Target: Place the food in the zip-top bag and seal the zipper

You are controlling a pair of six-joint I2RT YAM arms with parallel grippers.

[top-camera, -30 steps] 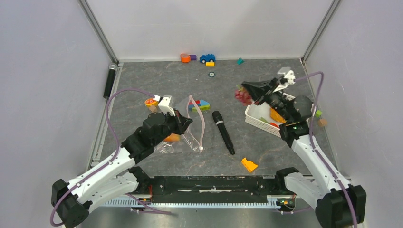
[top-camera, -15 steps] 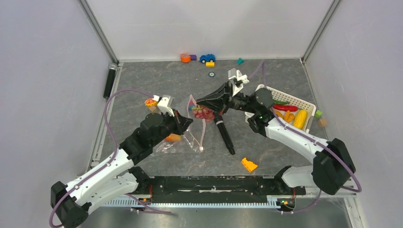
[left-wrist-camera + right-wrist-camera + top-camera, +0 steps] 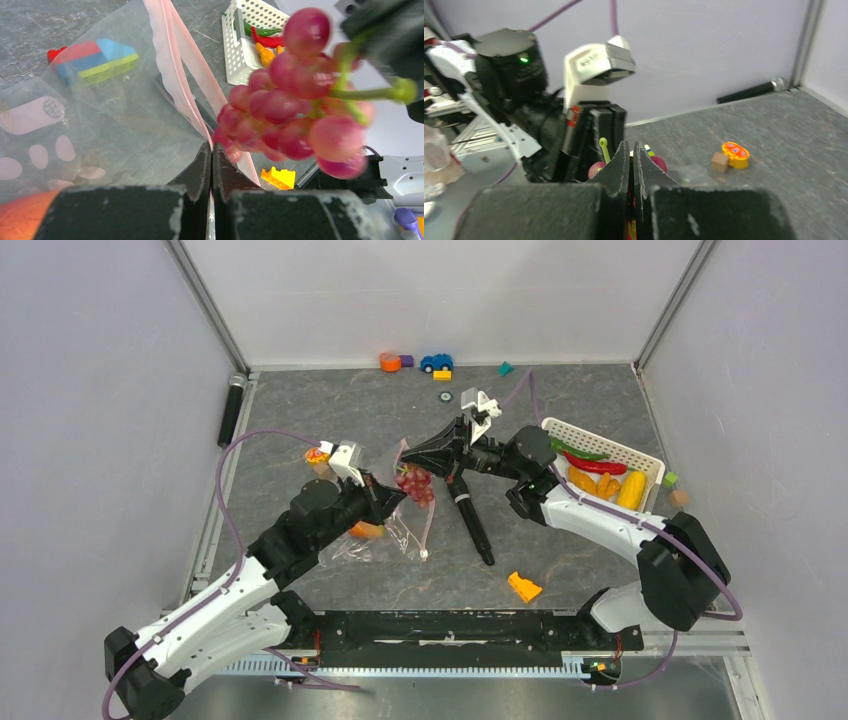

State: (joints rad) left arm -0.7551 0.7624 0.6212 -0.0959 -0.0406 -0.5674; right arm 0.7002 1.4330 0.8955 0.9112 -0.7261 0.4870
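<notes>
Top external view: grape bunch [image 3: 415, 483] hangs by its green stem from the closed right fingers [image 3: 428, 452], just above the mouth of the zip-top bag [image 3: 408, 530]. Left fingers [image 3: 200, 172], closed, pinch the bag's pink zipper [image 3: 172, 70] edge. Orange food [image 3: 364, 530] shows through the bag. White basket [image 3: 645, 455] holding more food stands well apart on the surface [image 3: 300, 410].

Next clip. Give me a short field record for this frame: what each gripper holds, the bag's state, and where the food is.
left gripper: shut on the mouth edge of the zip-top bag
right gripper: shut on the stem of the grapes, at the bag mouth
zipper: open
in bag: orange food piece
basket: holds red chili and other pieces
</notes>
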